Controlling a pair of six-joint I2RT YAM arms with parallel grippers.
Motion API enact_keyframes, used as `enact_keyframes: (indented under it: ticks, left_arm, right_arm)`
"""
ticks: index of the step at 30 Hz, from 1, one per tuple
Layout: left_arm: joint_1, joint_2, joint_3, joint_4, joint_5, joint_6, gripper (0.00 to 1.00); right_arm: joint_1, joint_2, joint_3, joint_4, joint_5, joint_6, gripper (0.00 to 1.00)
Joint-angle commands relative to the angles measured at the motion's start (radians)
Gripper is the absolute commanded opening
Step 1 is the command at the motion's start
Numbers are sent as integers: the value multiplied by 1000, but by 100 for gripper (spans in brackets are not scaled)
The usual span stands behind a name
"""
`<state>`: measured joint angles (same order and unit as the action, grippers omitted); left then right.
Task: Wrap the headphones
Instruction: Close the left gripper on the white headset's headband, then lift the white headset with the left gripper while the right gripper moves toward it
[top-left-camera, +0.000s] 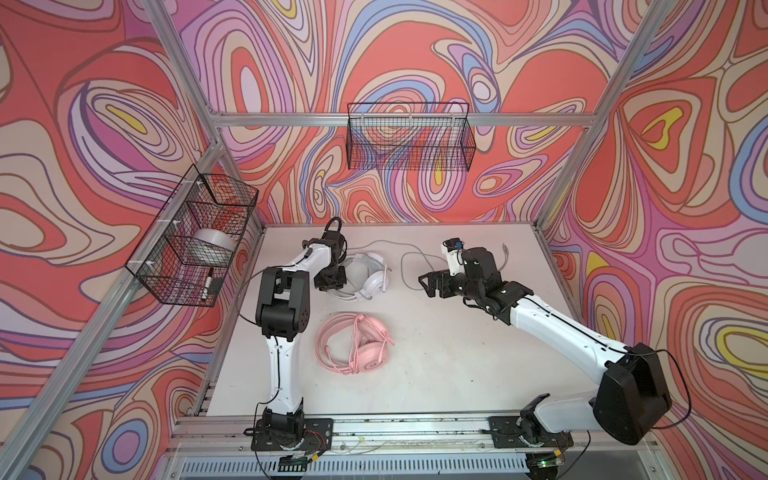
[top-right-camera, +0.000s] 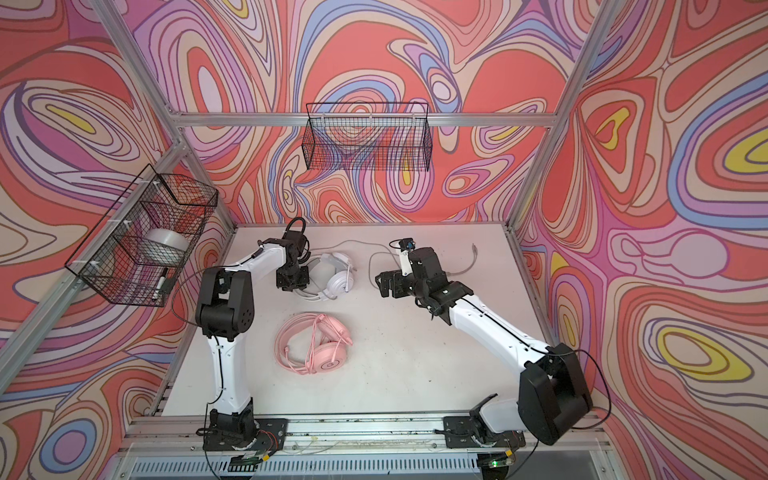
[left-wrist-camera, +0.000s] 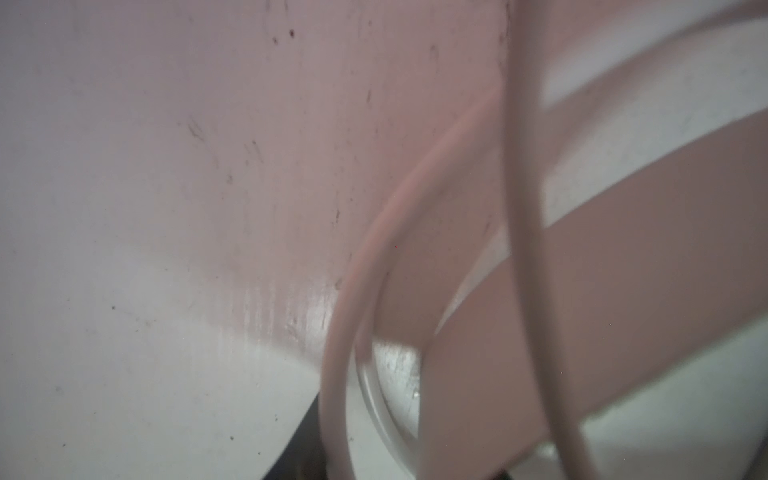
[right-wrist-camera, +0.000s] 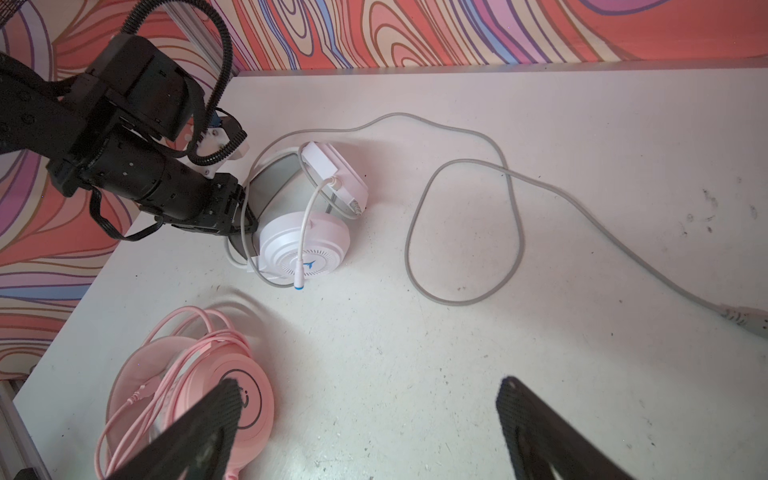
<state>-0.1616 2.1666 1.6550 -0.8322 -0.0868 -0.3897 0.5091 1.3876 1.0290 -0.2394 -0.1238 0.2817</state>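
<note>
Table edges: white table (top-left-camera: 436, 374), patterned walls at the far and side edges, aluminium rail along the near edge.
Open room: the right half is bare apart from a loose cable; clear strip between the two headsets.
Count: two headsets, two arms, two wire baskets.
White headphones (right-wrist-camera: 303, 241): far left of centre, resting on one hard, ribbed round earcup, headband toward the left arm.
White cable (right-wrist-camera: 408, 249): grey-white and round, one open loop, running right to a plug (right-wrist-camera: 744, 318).
Pink headphones (top-left-camera: 365, 353): near centre, lying flat, pink cable coiled over them.
Left gripper (right-wrist-camera: 245, 216): at the white headband; can't tell whether it has closed. Wrist view is a blur.
Right gripper (right-wrist-camera: 368, 384): fingers spread wide, nothing between them, above bare table.
Baskets: black mesh, one on the back wall (top-left-camera: 409, 145), one on the left (top-left-camera: 174, 286) holding a tape roll (top-left-camera: 212, 245).
</note>
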Motion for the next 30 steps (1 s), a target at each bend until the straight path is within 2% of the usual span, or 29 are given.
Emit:
enact_keyframes:
  ticks: [1, 11, 17, 30]
  left_arm:
    - [7, 34, -8, -10, 7, 3, 32]
    - [8, 27, 24, -20, 1, -8, 17]
    - [10, 22, 82, -41, 5, -4, 0]
    - [10, -32, 374, -181, -22, 138, 0]
  right_arm:
    - [-6, -20, -17, -6, 12, -5, 99]
    - [-6, -5, 4, -30, 29, -23, 99]
    - [-6, 13, 38, -85, 56, -59, 98]
    - [-22, 77, 126, -165, 62, -67, 99]
